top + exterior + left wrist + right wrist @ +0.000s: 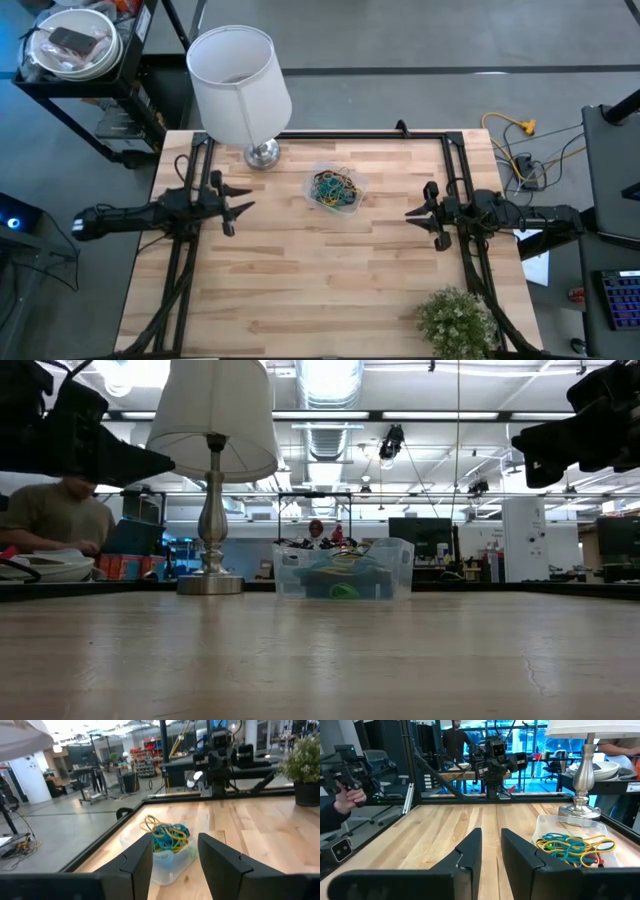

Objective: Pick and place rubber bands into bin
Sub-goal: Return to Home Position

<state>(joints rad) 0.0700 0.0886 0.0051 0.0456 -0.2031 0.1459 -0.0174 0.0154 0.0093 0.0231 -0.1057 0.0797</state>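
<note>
Left gripper (175, 851) parted, 9 o'clock; right gripper (491, 842) parted, 3; rubber bands (333, 189) heaped in bin (398, 565), 12; seemingly none left loose.

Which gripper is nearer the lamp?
Left. The left gripper hangs close to the lamp; the right gripper hangs across the table, beyond the bin.
</note>
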